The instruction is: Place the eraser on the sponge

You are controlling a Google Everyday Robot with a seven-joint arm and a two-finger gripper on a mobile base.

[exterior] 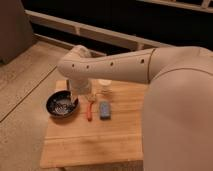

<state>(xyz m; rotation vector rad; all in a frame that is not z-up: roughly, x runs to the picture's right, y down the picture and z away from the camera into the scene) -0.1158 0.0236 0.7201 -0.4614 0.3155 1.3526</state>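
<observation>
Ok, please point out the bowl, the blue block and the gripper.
bowl [49,106], camera view, left rim.
blue block [104,110], camera view, top face.
gripper [81,92], camera view, its lower tip, beside the bowl.

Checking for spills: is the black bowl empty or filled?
Not empty: pale speckled bits lie inside the bowl. The gripper hangs just beside it.

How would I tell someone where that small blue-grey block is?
Find the wooden table under the robot's big white arm, whose claw hangs beside the black bowl. Right of the bowl lies a thin orange stick, then the block: the only flat blue-grey rectangle there.
</observation>
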